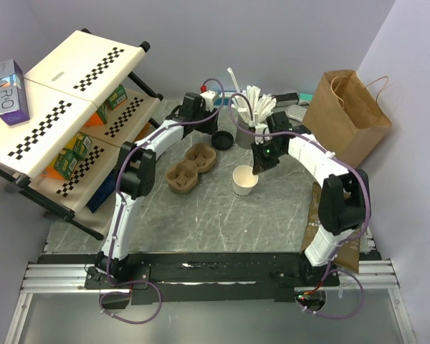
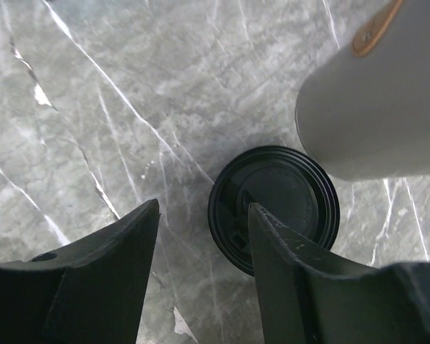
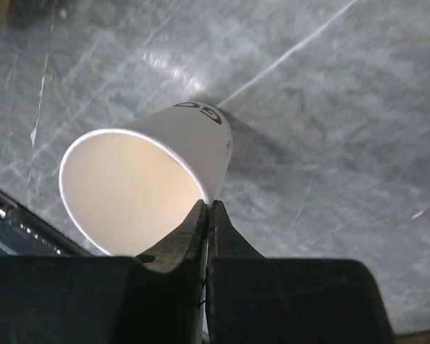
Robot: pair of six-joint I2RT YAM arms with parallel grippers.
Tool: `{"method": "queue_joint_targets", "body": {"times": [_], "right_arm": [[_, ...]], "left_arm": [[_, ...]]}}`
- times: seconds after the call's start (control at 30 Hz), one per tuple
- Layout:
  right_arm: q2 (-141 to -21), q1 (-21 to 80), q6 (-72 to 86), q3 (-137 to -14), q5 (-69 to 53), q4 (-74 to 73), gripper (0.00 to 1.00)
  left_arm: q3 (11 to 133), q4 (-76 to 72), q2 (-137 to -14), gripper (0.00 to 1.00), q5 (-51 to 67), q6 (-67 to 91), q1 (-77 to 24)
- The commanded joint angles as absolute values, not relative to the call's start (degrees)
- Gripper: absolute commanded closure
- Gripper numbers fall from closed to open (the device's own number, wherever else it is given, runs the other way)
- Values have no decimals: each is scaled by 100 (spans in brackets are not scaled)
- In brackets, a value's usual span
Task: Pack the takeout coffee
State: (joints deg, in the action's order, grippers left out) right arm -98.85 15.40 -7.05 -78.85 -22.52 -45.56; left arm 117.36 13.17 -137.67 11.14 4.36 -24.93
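Observation:
The small white paper cup (image 1: 244,179) stands open and upright on the marble table, just right of the pulp carrier. My right gripper (image 1: 256,166) is shut on its rim, one finger inside and one outside; the right wrist view shows the cup (image 3: 193,143) tan inside, with the gripper (image 3: 209,206) pinching its wall. The round black lid (image 1: 223,139) lies flat on the table behind the carrier. My left gripper (image 1: 213,127) hovers over it, open and empty; in the left wrist view the lid (image 2: 287,201) sits partly behind the right finger of the gripper (image 2: 203,208).
A brown pulp cup carrier (image 1: 192,167) lies left of the cup. A grey cup of white sticks (image 1: 247,129) stands beside the lid and shows in the left wrist view (image 2: 373,107). A brown paper bag (image 1: 347,115) stands at the back right. A shelf rack (image 1: 72,107) fills the left.

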Motion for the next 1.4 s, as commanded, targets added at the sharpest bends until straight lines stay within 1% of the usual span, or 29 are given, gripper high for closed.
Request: {"method": "queue_joint_targets", "body": {"times": [0.0, 0.03, 0.07, 0.1, 0.13, 0.17, 0.2, 0.23, 0.33, 0.47, 0.57, 0.67, 1.07, 1.17, 1.27, 1.3, 1.37], "right_arm": [[-9290, 1749, -572, -7691, -2215, -4746, 94], [-9273, 1793, -536, -7673, -2197, -4729, 90], [-9229, 1819, -510, -7655, -2197, -4729, 78], [-9211, 1837, -510, -7664, -2197, -4729, 73], [-9176, 1863, -510, -7681, -2189, -4746, 66], [-9167, 1863, -527, -7716, -2206, -4763, 62], [-9150, 1855, -536, -7743, -2215, -4772, 58], [-9106, 1854, -545, -7778, -2163, -4790, 51], [-8983, 1855, -580, -7840, -2127, -4799, 44], [-8807, 1863, -615, -7884, -2302, -4799, 41], [-8693, 1863, -589, -7814, -2382, -4764, 40], [-8605, 1863, -563, -7691, -2382, -4746, 40], [-8534, 1863, -554, -7576, -2347, -4729, 40], [-8534, 1863, -545, -7585, -2355, -4720, 40], [-8534, 1863, -545, -7576, -2338, -4711, 40], [-8534, 1863, -545, -7576, -2338, -4711, 40], [-8534, 1872, -536, -7567, -2338, -4702, 40]], "left_arm": [[11865, 1169, -13746, 44, 888, 615, -2487], [11874, 1178, -13781, 45, 888, 589, -2487], [11865, 1152, -13790, 48, 940, 580, -2496], [11883, 1160, -13799, 50, 940, 571, -2496], [11883, 1169, -13825, 52, 949, 571, -2496], [11874, 1204, -13834, 55, 932, 580, -2496], [11848, 1213, -13834, 57, 914, 589, -2496], [11830, 1213, -13834, 57, 897, 598, -2496], [11769, 1239, -13860, 61, 967, 624, -2505], [11777, 1283, -13939, 64, 940, 624, -2531], [11777, 1283, -13992, 63, 897, 580, -2584], [11777, 1292, -14036, 67, 852, 598, -2619], [11707, 1310, -14071, 70, 800, 598, -2725], [11689, 1318, -14063, 74, 756, 589, -2751], [11681, 1327, -14063, 76, 738, 589, -2768], [11672, 1327, -14063, 79, 703, 589, -2777], [11672, 1327, -14063, 81, 686, 589, -2777]]}}
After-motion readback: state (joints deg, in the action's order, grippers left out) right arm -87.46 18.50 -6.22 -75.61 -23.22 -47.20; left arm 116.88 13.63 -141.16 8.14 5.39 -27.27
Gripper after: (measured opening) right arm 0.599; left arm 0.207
